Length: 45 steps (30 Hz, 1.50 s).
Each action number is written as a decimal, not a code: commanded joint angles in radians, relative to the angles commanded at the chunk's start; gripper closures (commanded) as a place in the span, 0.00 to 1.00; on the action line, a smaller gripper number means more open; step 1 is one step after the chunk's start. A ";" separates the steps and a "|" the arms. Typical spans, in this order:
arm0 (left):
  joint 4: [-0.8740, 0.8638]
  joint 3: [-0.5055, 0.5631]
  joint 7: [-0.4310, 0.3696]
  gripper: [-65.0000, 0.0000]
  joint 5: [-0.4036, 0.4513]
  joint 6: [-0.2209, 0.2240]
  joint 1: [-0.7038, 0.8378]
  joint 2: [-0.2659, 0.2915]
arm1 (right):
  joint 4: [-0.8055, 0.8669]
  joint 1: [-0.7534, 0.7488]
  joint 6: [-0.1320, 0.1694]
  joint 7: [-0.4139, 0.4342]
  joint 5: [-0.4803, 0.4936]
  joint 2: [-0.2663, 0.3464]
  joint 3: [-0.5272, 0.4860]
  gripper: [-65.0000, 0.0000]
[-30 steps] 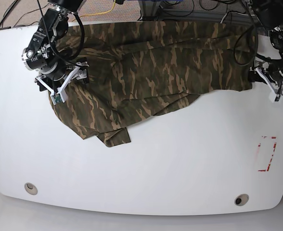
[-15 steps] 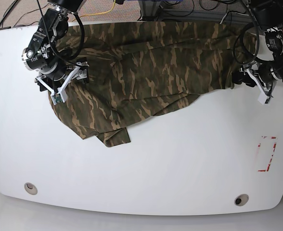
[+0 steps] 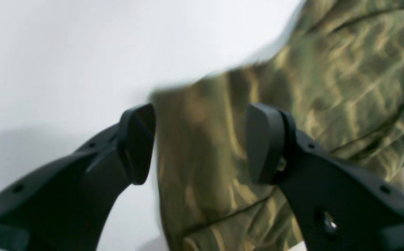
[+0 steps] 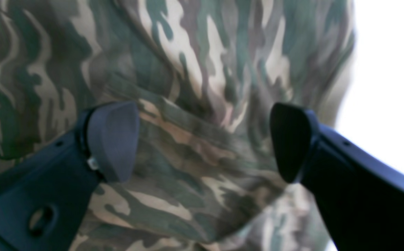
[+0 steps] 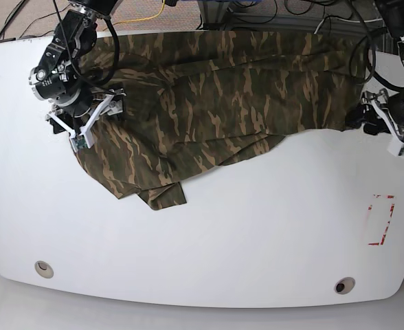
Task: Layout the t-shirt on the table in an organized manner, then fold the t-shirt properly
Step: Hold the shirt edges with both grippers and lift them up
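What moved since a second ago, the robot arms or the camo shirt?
Mostly the left gripper: it swung in toward the t-shirt, then back out to the shirt's edge, jaws open and nothing gripped. The right gripper barely shifted, open above the cloth. The shirt stayed rumpled in the same place on the table.

The t-shirt [image 5: 209, 96] spreads across the far half of the tabletop [image 5: 257, 234], from short of its left edge to near its right one. Nearer than the shirt, the white surface lies bare apart from two grommet holes [image 5: 44, 268] and a red tape outline [image 5: 380, 220]. Beyond the shirt, cables [image 5: 257, 10] crowd the far edge.
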 joint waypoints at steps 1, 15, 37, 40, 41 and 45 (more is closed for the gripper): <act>0.014 0.000 0.000 0.41 -0.011 0.000 0.008 -0.009 | 0.000 0.000 0.000 0.000 0.000 0.000 0.003 0.12; 0.061 -0.031 -0.002 0.41 -0.006 0.000 0.135 -0.054 | -0.060 -0.044 0.000 0.006 -0.011 0.005 0.129 0.12; 0.066 -0.031 -0.006 0.42 0.071 0.000 0.190 -0.031 | -0.181 -0.058 0.000 0.008 0.000 0.026 0.172 0.12; 0.060 -0.029 -0.012 0.42 0.072 0.000 0.173 -0.029 | -0.166 -0.018 0.000 0.008 -0.002 0.031 0.176 0.12; 0.058 -0.025 -0.026 0.42 0.078 0.000 0.158 -0.023 | -0.163 0.003 0.000 0.008 -0.002 0.034 0.176 0.12; 0.041 -0.023 -0.064 0.42 0.140 0.000 0.149 0.021 | -0.169 0.071 0.000 0.008 -0.011 0.049 0.175 0.12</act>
